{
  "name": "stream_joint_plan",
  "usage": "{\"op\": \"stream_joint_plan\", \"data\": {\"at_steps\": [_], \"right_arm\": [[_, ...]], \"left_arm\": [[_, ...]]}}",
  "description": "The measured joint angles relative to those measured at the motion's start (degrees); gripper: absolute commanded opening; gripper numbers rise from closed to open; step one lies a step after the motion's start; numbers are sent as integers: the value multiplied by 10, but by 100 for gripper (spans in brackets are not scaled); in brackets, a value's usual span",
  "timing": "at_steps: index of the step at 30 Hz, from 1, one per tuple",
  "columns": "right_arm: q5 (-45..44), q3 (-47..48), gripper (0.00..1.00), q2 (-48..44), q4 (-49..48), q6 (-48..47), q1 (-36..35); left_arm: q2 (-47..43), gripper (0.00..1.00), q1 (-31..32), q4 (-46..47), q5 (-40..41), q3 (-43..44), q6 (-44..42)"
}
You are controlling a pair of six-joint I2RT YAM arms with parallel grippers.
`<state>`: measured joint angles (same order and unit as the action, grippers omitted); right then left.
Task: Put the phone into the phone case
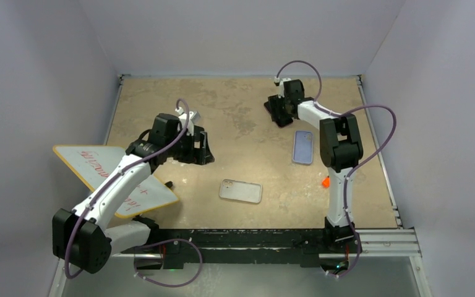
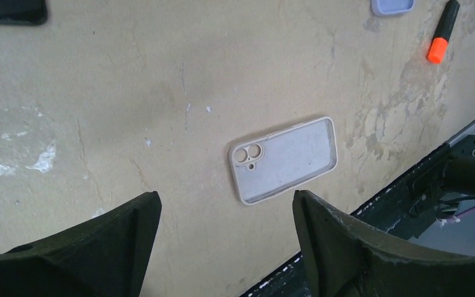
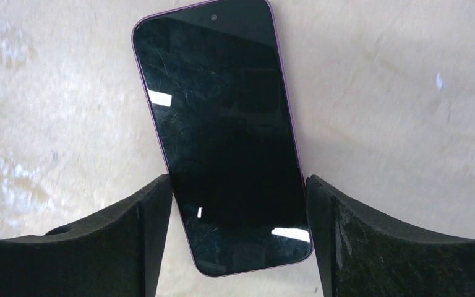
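The phone (image 3: 222, 124), black screen up with a purple rim, lies flat on the table at the back right. My right gripper (image 3: 239, 179) is low over its near end and closed on it. Its left fingertip (image 3: 161, 192) is against one long edge, and the right one is against the other. In the top view this gripper (image 1: 278, 112) hides most of the phone. The clear phone case (image 2: 284, 161) lies empty, inside up, near the front middle (image 1: 240, 190). My left gripper (image 2: 226, 195) (image 1: 201, 148) hovers open and empty short of it, left of the case.
A lavender phone-sized slab (image 1: 303, 146) lies right of centre beside the right arm. An orange-capped marker (image 1: 325, 182) lies near that arm, also in the left wrist view (image 2: 440, 34). A white board (image 1: 114, 179) sits under the left arm. A black rail (image 1: 253, 238) borders the front edge.
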<state>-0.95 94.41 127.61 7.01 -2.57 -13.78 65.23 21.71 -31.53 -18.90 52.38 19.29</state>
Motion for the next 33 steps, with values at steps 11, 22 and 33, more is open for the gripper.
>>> {"op": "stream_joint_plan", "data": {"at_steps": [11, 22, 33], "right_arm": [[-28, -123, 59, -90, 22, 108, -36], [-59, -211, 67, -166, 73, 195, -85], [-71, -229, 78, -182, 82, 217, -113]], "left_arm": [[96, 72, 54, -24, -2, 0, 45], [171, 61, 115, 10, 38, -14, 84], [192, 58, 148, 39, 68, -35, 107]]}}
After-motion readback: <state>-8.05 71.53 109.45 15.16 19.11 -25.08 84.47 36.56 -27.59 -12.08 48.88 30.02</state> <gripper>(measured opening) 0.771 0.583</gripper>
